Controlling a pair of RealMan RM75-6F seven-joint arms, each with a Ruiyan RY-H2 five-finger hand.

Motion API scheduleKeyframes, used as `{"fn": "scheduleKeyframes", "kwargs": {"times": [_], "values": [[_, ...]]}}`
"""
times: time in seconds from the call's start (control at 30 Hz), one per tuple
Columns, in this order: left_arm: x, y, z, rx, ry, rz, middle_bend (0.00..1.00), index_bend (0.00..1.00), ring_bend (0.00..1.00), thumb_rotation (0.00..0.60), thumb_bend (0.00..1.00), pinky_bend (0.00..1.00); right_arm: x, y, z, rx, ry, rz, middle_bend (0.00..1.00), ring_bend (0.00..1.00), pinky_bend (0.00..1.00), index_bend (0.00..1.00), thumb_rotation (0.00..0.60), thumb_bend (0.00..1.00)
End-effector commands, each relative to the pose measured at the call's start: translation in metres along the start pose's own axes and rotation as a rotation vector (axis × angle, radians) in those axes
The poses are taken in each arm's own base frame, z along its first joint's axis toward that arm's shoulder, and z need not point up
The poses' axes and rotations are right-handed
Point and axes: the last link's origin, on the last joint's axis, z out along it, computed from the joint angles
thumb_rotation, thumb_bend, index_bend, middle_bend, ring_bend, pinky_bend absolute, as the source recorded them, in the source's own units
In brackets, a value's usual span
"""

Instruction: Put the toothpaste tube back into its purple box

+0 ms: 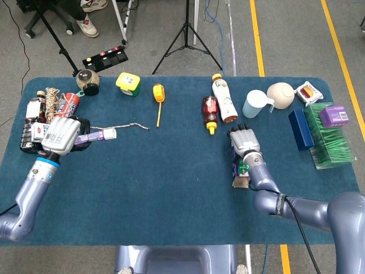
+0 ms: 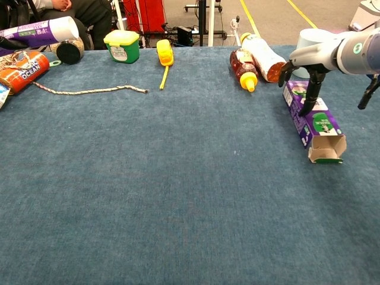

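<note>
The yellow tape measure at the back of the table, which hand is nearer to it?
Left. The left hand, holding the purple toothpaste tube, sits left of the yellow tape measure; the right hand rests on the purple box, farther right.

The left hand is gripping the toothpaste tube at the worktop's left end; the right hand is pressing fingers down onto the purple box.

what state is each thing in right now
toothpaste tube: out of its box, held in the left hand
purple box: lying flat, near end flap open, right hand resting on it
red bottle: lying down, capped
white bottle: lying down
</note>
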Motion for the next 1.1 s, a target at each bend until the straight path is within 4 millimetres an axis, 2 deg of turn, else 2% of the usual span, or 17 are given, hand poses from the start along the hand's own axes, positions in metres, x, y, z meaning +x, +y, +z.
{"fn": "scheduleKeyframes", "kwargs": {"times": [0.03,0.07,0.13,0.3,0.5,0.7,0.93,1.1], "values": [[0.000,0.000,0.000,0.001,-0.002,0.001,0.59,0.66,0.50,0.600,0.38,0.67,0.004,-0.003,0.006,-0.013,0.010,-0.023,0.16,0.00,0.00,0.22,0.600,0.07],[-0.001,-0.001,0.000,0.003,-0.002,0.001,0.59,0.66,0.50,0.600,0.38,0.67,0.001,0.007,0.002,-0.043,0.002,-0.032,0.17,0.00,0.00,0.22,0.600,0.07],[-0.001,-0.002,0.000,0.006,-0.003,0.001,0.59,0.66,0.50,0.600,0.38,0.67,0.001,0.013,0.000,-0.078,-0.017,-0.025,0.17,0.00,0.00,0.22,0.600,0.07],[-0.002,-0.002,0.000,0.006,-0.004,-0.001,0.59,0.66,0.50,0.600,0.38,0.67,0.005,0.016,-0.002,-0.100,-0.049,0.023,0.17,0.00,0.00,0.22,0.600,0.07],[-0.003,-0.001,0.001,0.004,-0.006,-0.003,0.59,0.66,0.50,0.600,0.38,0.67,0.021,0.019,-0.013,-0.026,-0.032,0.071,0.17,0.00,0.00,0.21,0.600,0.07],[-0.004,0.000,0.001,0.000,-0.007,-0.005,0.59,0.66,0.50,0.600,0.38,0.67,0.031,0.043,-0.020,-0.029,0.024,0.015,0.17,0.00,0.00,0.21,0.600,0.08],[-0.001,0.003,0.000,-0.009,0.001,-0.008,0.59,0.66,0.50,0.600,0.38,0.67,0.016,0.079,-0.031,-0.014,0.023,-0.058,0.15,0.00,0.00,0.20,0.600,0.08],[0.001,0.005,-0.001,-0.013,0.005,-0.006,0.59,0.66,0.50,0.600,0.38,0.67,0.003,0.095,-0.041,0.037,0.070,-0.078,0.09,0.00,0.01,0.14,0.600,0.05]]}}
